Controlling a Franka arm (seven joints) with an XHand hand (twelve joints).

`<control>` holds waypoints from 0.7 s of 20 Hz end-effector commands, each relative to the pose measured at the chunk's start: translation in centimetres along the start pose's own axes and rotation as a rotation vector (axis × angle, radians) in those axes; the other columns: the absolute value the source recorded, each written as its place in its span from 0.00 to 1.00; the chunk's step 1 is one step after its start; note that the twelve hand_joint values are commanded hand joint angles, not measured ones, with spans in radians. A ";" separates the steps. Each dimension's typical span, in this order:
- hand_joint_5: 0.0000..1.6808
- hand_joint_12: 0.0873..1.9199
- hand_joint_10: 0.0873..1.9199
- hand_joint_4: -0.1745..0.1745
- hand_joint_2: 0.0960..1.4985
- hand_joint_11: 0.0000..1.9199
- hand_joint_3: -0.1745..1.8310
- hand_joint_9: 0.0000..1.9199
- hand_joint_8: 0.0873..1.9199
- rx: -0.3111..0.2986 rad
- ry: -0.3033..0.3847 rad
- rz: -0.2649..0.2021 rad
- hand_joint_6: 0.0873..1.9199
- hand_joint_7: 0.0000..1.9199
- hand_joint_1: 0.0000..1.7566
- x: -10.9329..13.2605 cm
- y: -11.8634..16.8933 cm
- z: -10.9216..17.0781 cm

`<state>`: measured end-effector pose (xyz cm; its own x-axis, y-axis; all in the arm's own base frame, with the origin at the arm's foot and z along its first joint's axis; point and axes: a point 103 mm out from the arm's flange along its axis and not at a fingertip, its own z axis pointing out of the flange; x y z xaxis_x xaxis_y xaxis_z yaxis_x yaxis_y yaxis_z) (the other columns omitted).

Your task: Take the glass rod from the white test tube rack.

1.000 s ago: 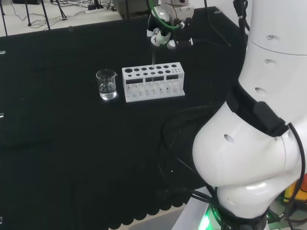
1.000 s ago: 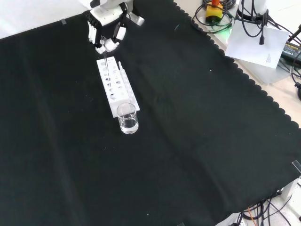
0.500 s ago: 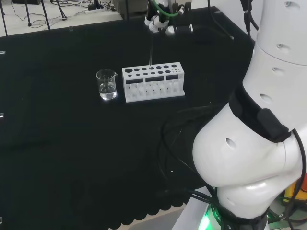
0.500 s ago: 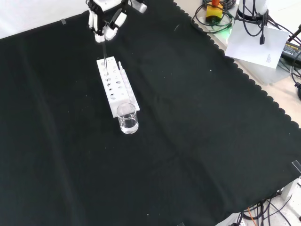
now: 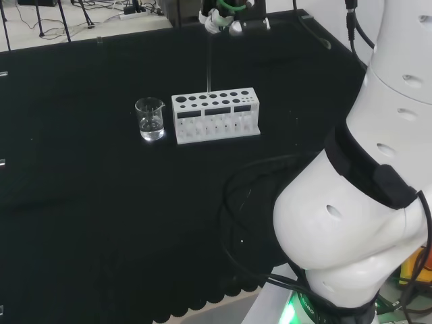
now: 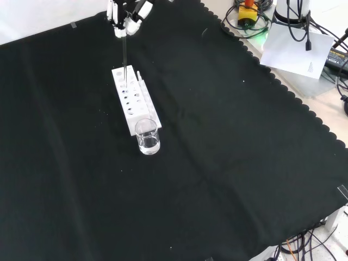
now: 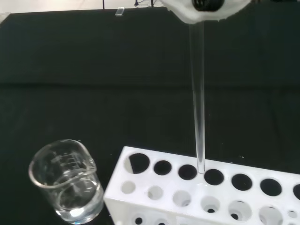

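Step in hand: you are drawing the glass rod (image 7: 199, 117) straight up out of the white test tube rack (image 5: 215, 115); in the wrist view its lower tip sits just at the rim of a hole in the back row, barely clear if at all.
Fingers: the hand (image 6: 126, 12) has its fingers curled round the rod's upper end, pinching it; the rod hangs down from them towards the rack.
How to lift: keep the pull vertical until the tip is plainly above the rack's top face. Any sideways drift now would, I judge, knock the tip on the hole's edge and could tip the light rack.
Then: only swing away once you see a gap under the tip.
Neighbour: a beaker (image 5: 150, 119) stands just beside one end of the rack, so carry the rod away from that side.
Rod: thin, straight, clear glass, smooth and likely slippery; hard to see against the dark cloth.
Rack: white, boxy, two rows of round holes on top, open windows in its side.
Beaker: clear, with a pouring lip, a little clear liquid at the bottom.
Worktop: matt black cloth (image 6: 228, 163), scalloped along its edge.
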<state>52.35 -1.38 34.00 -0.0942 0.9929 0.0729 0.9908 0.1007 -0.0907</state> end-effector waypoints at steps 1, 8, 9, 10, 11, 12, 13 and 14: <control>0.83 0.25 0.42 0.00 0.71 0.85 0.00 0.81 0.50 -0.024 -0.007 0.030 0.00 0.62 0.75 0.1 -1.7 -4.1; 0.83 0.25 0.42 0.00 0.71 0.85 0.00 0.81 0.50 -0.031 -0.009 -0.002 0.00 0.62 0.75 1.1 -1.8 -4.6; 0.83 0.24 0.42 0.00 0.71 0.85 0.00 0.81 0.50 -0.032 -0.010 -0.007 0.00 0.62 0.75 1.2 -1.8 -4.6; 0.83 0.24 0.42 0.00 0.71 0.85 0.00 0.81 0.50 -0.034 -0.011 -0.012 0.00 0.62 0.75 1.3 -1.9 -4.7; 0.83 0.24 0.42 0.00 0.71 0.85 0.00 0.81 0.50 -0.035 -0.011 -0.015 0.00 0.62 0.75 1.4 -2.0 -4.8; 0.84 0.24 0.42 0.00 0.71 0.85 0.00 0.81 0.50 -0.035 -0.012 -0.018 0.00 0.62 0.75 1.5 -2.0 -4.8; 0.84 0.24 0.42 0.00 0.71 0.85 0.00 0.81 0.50 -0.035 -0.012 -0.020 0.00 0.62 0.75 1.6 -2.1 -4.9; 0.84 0.24 0.42 0.00 0.71 0.85 0.00 0.81 0.50 -0.034 -0.013 -0.021 0.00 0.62 0.75 1.6 -2.2 -4.8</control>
<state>50.78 -0.61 39.05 -0.1054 0.9924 0.0630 0.9926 0.1088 -0.0537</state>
